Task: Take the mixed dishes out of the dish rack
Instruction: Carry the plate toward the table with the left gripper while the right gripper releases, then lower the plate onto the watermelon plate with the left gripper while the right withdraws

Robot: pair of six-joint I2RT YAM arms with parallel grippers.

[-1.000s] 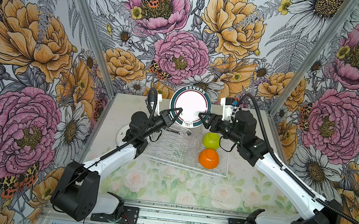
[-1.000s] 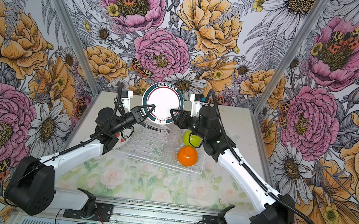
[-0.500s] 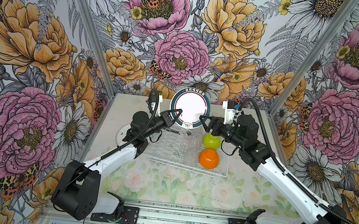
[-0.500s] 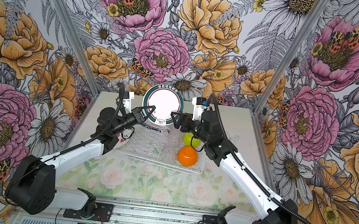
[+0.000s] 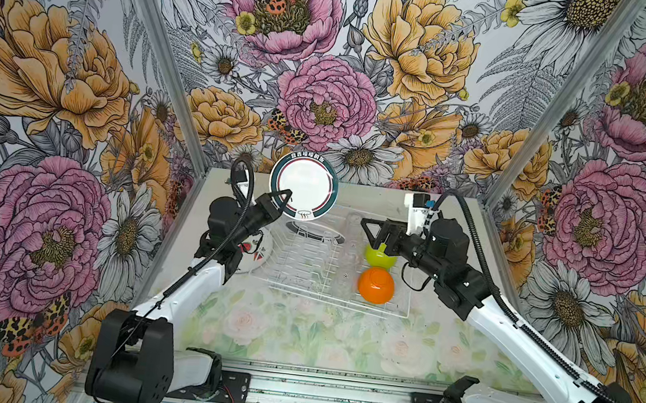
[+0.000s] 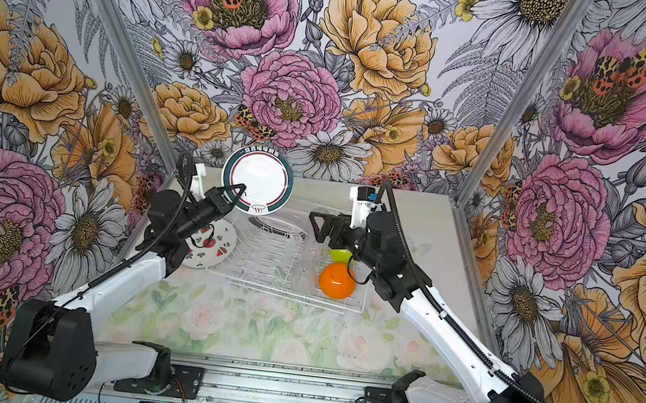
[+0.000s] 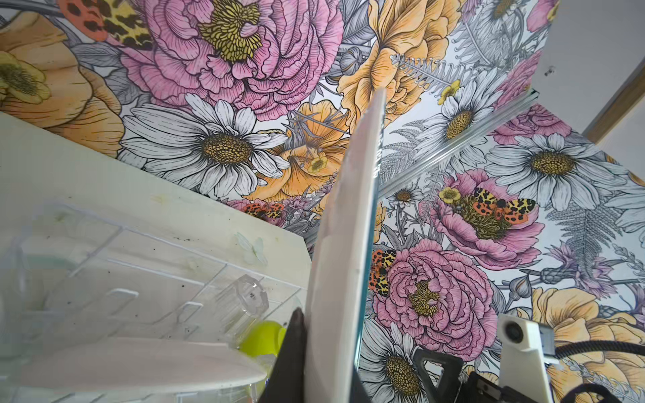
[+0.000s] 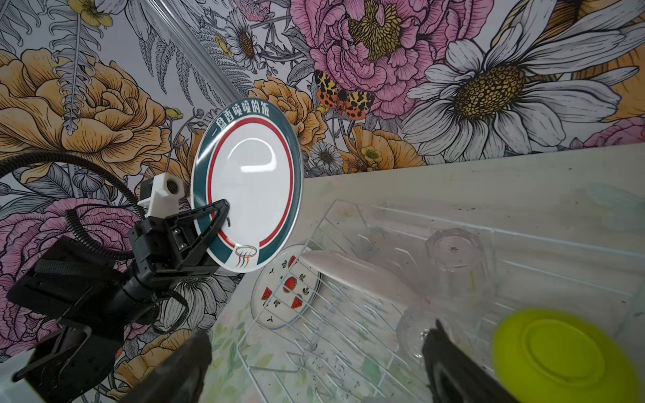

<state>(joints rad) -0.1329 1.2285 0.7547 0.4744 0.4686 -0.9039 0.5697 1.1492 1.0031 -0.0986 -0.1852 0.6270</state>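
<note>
The teal-and-red rimmed white plate [image 5: 303, 185] [image 6: 258, 184] [image 8: 251, 188] hangs upright above the back left of the dish rack [image 5: 294, 287] [image 6: 258, 274]. My left gripper [image 5: 281, 199] [image 6: 236, 196] [image 7: 331, 356] is shut on its lower rim. My right gripper [image 5: 369, 233] [image 6: 320, 227] [image 8: 314, 359] stands open and empty over the rack, apart from the plate. Just in front of and below its fingers lies the lime-green bowl [image 5: 379, 256] [image 8: 558, 352]. The orange bowl [image 5: 376, 285] sits upside down nearer the front. Clear tumblers [image 8: 453, 251] and a tilted white plate [image 8: 352, 272] are also in the rack.
A watermelon-print plate [image 5: 259, 247] [image 6: 211, 245] [image 8: 282, 296] lies on the table against the rack's left side, partly under my left arm. Floral walls close in the back and both sides. In front of the rack lies the flowered table mat [image 5: 297, 329].
My right gripper has let go of the plate's right edge, opened wide and drawn back a little. The left gripper has carried the plate to the left.
</note>
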